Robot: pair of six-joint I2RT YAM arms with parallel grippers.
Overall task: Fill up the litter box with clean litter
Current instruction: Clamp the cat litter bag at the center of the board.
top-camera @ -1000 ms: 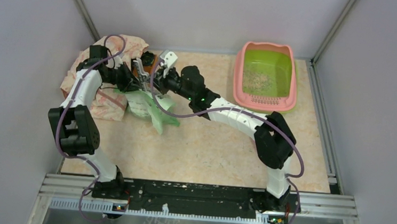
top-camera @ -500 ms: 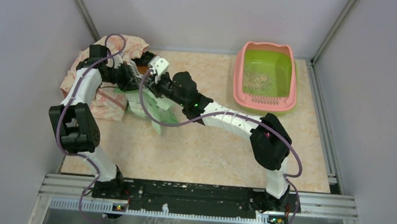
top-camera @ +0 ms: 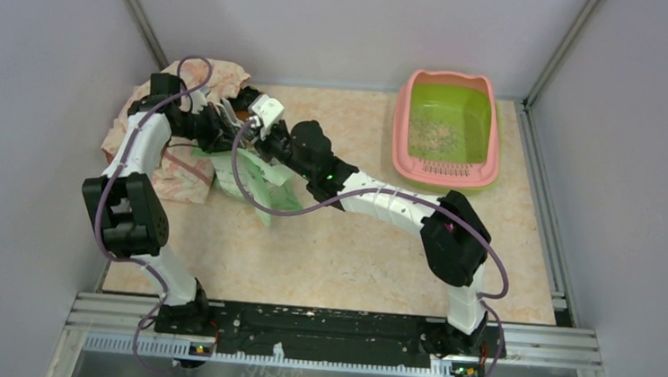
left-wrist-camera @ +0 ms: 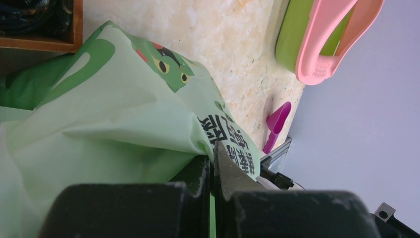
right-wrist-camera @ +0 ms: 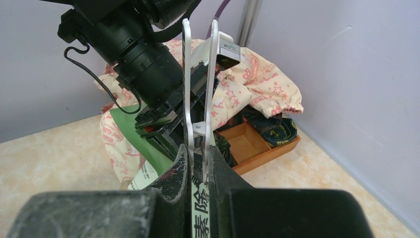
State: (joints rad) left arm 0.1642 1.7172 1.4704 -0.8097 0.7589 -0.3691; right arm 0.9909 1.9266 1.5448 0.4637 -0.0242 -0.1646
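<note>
The litter box point(top-camera: 400, 131) stands at the back right, with a thin patch of clean litter point(top-camera: 434, 135) in its green basin; its pink rim point(left-wrist-camera: 322, 47) also shows in the left wrist view. A light green printed bag point(top-camera: 254, 180) lies at the back left. My left gripper point(left-wrist-camera: 213, 156) is shut on a fold of this bag point(left-wrist-camera: 124, 114). My right gripper point(right-wrist-camera: 198, 153) is shut on a white spring clip point(right-wrist-camera: 199, 130), with a printed strip of the bag between its fingers. Both grippers meet over the bag point(top-camera: 234, 127).
A star-printed cloth point(top-camera: 174, 176) is bunched in the back left corner behind the bag. A small brown wooden tray point(right-wrist-camera: 257, 144) sits beside it. A purple scoop point(left-wrist-camera: 277, 121) lies on the table just in front of the litter box. Walls close in on three sides.
My right arm has turned a little, keeping its gripper close against the left gripper over the bag. The left gripper has kept its hold and barely moved.
</note>
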